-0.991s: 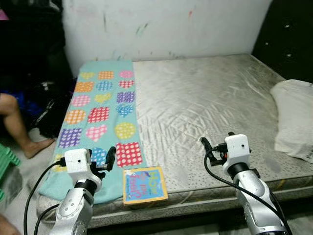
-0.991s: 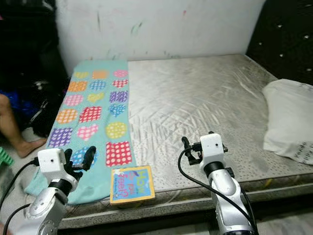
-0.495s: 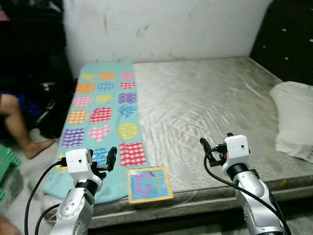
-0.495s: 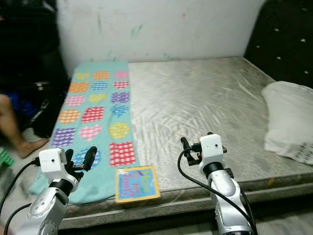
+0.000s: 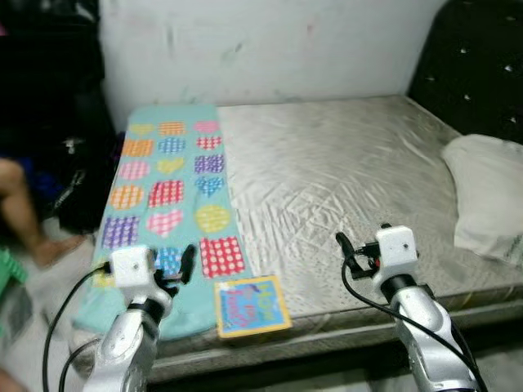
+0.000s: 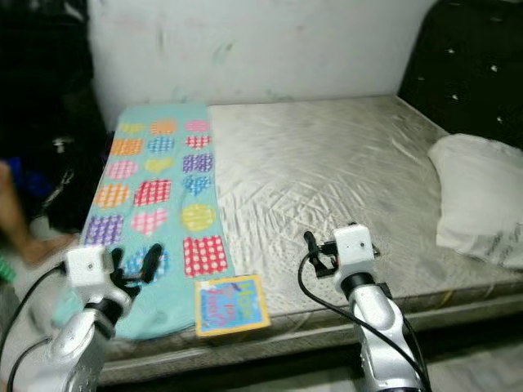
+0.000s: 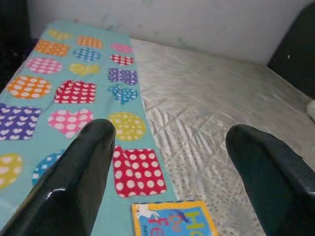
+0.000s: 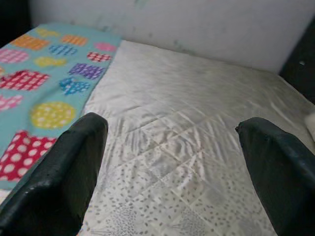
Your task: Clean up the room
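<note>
- Bare mattress [image 5: 343, 171] fills the scene, silver-grey, quilted in diamonds, creased; stained white wall at 12 o'clock, dark headboard [image 5: 474, 65] at 2 o'clock.
- At 9 o'clock, off the bed: a person's leg [image 5: 20, 212] on the floor. Keep the arms away from it.
- Mat [image 5: 167, 192]: thin, soft, teal, printed with dotted hearts, circles and squares; lies flat along the mattress's left edge, near corner drooping over the side.
- Left gripper [image 5: 176, 273]: fingers spread wide, empty, hovering over the mat's near end.
- Book [image 5: 249, 304]: flat, stiff, square, orange border, blue cover; at 6 o'clock on the near edge, overlapping the mat's corner. Judged the likeliest pick.
- Method: book lies flush, so slide one finger under the edge that overhangs, pinch across the thin side.
- Right gripper [image 5: 353, 251]: fingers wide, empty, above bare mattress at 5 o'clock.
- Pillow [image 5: 486, 192]: white, plump, wrinkled, at 3 o'clock.
</note>
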### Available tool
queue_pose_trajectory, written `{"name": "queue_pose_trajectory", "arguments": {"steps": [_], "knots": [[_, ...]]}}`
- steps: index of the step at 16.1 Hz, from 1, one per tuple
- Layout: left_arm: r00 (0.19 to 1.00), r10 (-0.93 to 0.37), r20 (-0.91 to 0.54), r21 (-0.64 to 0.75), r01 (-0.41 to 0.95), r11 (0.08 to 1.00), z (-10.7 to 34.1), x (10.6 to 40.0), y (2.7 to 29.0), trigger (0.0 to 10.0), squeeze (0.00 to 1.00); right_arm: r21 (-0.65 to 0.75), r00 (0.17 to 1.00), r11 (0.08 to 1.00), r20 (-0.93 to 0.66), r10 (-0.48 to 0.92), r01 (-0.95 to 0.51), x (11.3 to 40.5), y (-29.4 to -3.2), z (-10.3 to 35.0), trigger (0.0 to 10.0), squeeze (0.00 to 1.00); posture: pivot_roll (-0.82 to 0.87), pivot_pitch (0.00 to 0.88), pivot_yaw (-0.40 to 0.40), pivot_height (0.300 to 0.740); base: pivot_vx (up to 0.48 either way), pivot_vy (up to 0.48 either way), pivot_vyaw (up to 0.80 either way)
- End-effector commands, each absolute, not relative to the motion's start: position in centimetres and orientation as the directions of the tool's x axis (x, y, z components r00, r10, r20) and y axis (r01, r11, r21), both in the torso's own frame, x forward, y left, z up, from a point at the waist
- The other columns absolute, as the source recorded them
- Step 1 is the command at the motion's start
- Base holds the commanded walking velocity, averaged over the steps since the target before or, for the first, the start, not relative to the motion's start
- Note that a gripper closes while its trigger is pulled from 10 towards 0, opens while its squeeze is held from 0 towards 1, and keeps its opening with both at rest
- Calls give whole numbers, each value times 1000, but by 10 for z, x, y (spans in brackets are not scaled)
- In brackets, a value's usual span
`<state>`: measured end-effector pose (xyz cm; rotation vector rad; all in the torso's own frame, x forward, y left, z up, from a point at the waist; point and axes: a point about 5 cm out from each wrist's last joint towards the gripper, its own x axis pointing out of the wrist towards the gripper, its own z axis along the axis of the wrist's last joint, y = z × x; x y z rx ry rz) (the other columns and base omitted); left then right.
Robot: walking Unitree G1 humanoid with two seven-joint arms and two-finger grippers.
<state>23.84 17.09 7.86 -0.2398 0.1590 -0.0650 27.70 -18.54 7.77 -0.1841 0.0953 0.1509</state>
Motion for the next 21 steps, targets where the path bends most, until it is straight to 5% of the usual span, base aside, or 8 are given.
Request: {"name": "queue_pose_trajectory", "arguments": {"steps": [1, 21], "knots": [[985, -81, -152, -230, 44, 972, 78, 238, 173, 10000, 0, -180, 983, 968, -92, 158, -172, 281, -182, 82, 10000, 0, -89, 0, -1, 740, 0, -480, 800], [983, -94, -158, -226, 56, 972, 76, 239, 170, 10000, 0, -191, 983, 966, -97, 156, -172, 280, -183, 79, 10000, 0, -92, 0, -1, 740, 0, -350, 40]]}}
